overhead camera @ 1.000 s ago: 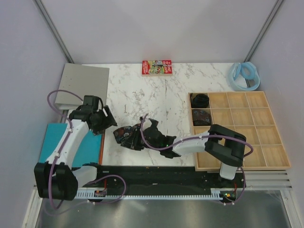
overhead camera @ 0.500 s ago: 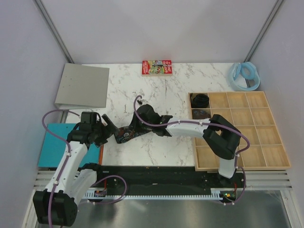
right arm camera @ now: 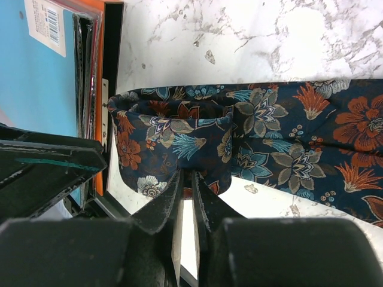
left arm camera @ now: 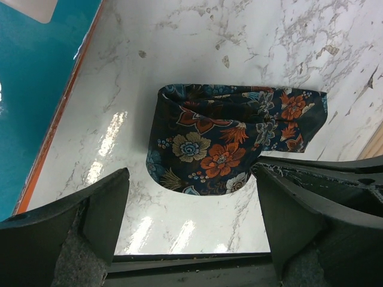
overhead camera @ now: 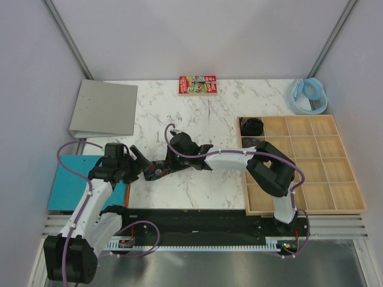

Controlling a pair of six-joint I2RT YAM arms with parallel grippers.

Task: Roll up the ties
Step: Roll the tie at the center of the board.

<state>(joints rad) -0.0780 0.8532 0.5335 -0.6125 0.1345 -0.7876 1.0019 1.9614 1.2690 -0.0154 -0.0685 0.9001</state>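
Overhead rear view; both wrist close-ups down on one tie (left arm camera: 221, 143).

Top view: tie (overhead camera: 152, 173) mostly under right gripper (overhead camera: 161, 169), print too small to read. Right wrist view: tie (right arm camera: 257, 131) runs off right edge, bottom of fold hidden behind fingers (right arm camera: 164, 206). Second coil (overhead camera: 249, 141) in tray (overhead camera: 335, 207) half behind right arm (overhead camera: 269, 170).

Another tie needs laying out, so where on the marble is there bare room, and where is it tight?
Widest bare marble: at the back, between grey board, red box and wooden tray. A narrower strip lies near the front edge, between tie and tray. Crowded: around the tie, where left gripper and right gripper meet.
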